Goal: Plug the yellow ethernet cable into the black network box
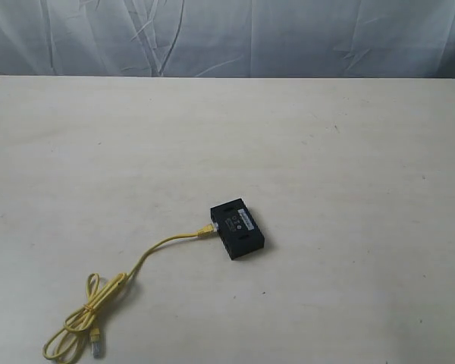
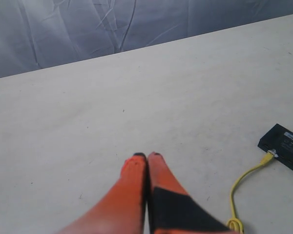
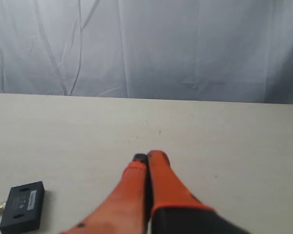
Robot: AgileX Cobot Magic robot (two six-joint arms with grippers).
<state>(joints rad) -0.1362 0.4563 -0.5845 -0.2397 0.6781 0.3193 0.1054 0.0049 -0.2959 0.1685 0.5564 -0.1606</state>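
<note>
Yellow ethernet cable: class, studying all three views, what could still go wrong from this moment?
1. The plug of the yellow ethernet cable meets the black network box, but whether it is fully seated cannot be told; it might slip out.
2. The cable trails into a loose coil on the side of the shut left gripper, which could snag it in moving and drag the box.

Nothing here can really be read. The box (image 1: pixel 237 230) has a pale label (image 1: pixel 245 221) and a few small marks on its top face, all too small and blurred to make out.
</note>
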